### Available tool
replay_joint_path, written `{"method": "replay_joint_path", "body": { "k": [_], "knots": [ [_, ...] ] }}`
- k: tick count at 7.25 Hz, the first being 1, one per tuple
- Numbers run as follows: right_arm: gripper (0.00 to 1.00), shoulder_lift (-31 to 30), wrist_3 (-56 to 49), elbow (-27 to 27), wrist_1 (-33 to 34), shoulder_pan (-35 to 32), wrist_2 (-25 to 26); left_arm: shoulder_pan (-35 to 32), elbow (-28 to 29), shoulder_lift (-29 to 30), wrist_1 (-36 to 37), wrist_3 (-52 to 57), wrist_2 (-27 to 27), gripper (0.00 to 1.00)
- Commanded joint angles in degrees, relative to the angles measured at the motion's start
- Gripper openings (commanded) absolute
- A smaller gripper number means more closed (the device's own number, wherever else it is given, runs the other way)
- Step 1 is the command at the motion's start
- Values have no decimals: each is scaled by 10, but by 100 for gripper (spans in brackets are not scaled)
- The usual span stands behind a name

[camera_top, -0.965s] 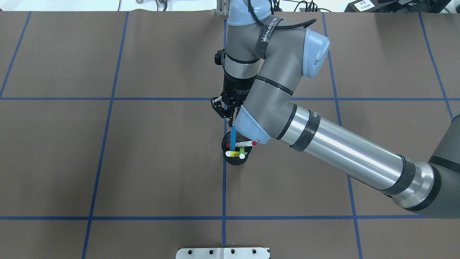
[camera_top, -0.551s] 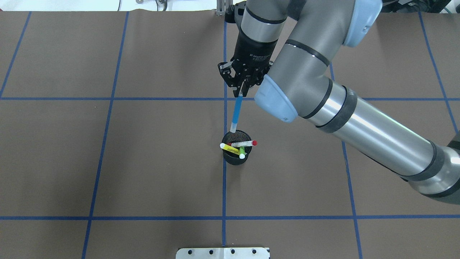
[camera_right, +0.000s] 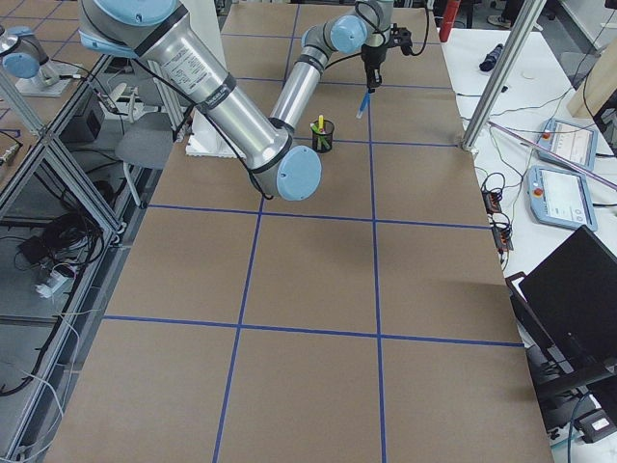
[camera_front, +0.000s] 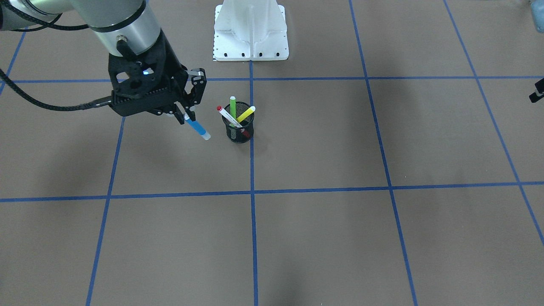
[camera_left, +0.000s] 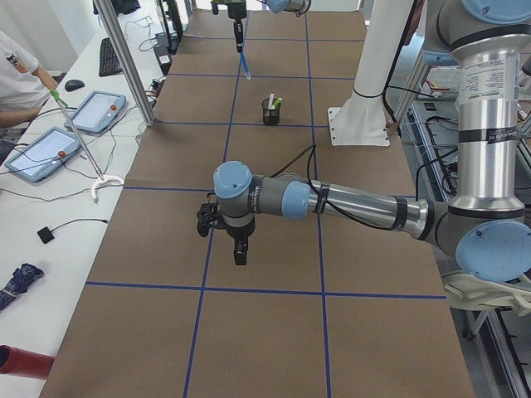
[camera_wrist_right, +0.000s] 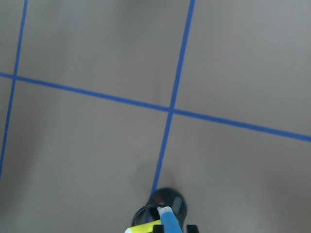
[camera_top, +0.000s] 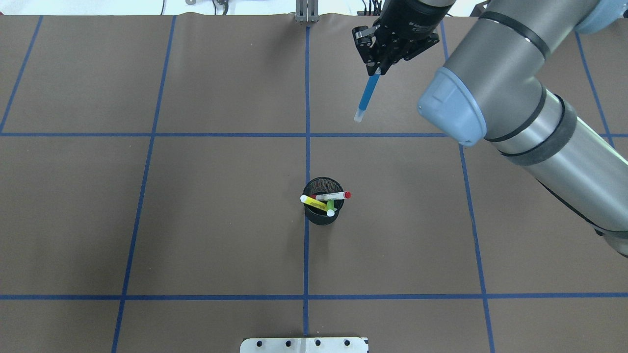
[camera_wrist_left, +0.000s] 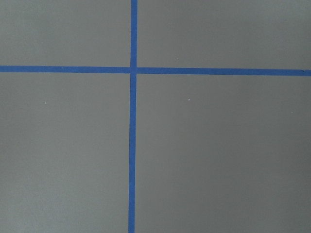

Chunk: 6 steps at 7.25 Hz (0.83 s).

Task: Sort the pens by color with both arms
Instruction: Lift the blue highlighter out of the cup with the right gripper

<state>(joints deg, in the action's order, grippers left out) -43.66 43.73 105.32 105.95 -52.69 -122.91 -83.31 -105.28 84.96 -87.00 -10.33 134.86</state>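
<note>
My right gripper (camera_top: 378, 68) is shut on the upper end of the blue pen (camera_top: 367, 95), which hangs tilted in the air beyond and to the right of the black mesh cup (camera_top: 321, 215). The front view shows the same gripper (camera_front: 185, 115) with the blue pen (camera_front: 197, 128) just left of the cup (camera_front: 240, 131). In the cup stand the yellow pen (camera_top: 314, 202), the white pen with red ends (camera_top: 333, 195) and the green pen (camera_top: 330, 205). My left gripper (camera_left: 239, 253) hovers over the mat far from the cup; I cannot tell if it is open.
The white mounting base (camera_front: 250, 38) stands behind the cup. Blue tape lines (camera_top: 306, 147) divide the brown mat into squares. Beside the table a person (camera_left: 17, 75) sits at a desk with tablets, and a metal post (camera_left: 124, 58) rises at the edge.
My right gripper lifted the blue pen up out of the cup and carried it away toward the far right. The other pens stay in the cup.
</note>
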Motion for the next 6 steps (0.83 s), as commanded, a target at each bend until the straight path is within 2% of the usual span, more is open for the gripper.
{"method": "replay_joint_path", "body": {
  "k": [1, 2, 3, 4, 5, 6],
  "knots": [
    [0, -90, 2, 10, -141, -2, 95, 0, -1, -1, -22, 1, 0, 100],
    [0, -133, 9, 8, -213, -2, 128, 0, -1, -1, -26, 1, 0, 100],
    [0, -142, 11, 15, -231, -1, 220, 0, -1, -1, -26, 1, -1, 100],
    [0, -143, 12, 14, -235, 5, 289, 0, -1, -1, -26, 0, -1, 100],
    [0, -142, 22, 13, -241, 5, 330, 0, -1, -1, -26, 1, -1, 100],
    [0, -158, 81, -4, -300, 21, 384, 0, -1, -1, -26, 0, -1, 100]
  ]
}}
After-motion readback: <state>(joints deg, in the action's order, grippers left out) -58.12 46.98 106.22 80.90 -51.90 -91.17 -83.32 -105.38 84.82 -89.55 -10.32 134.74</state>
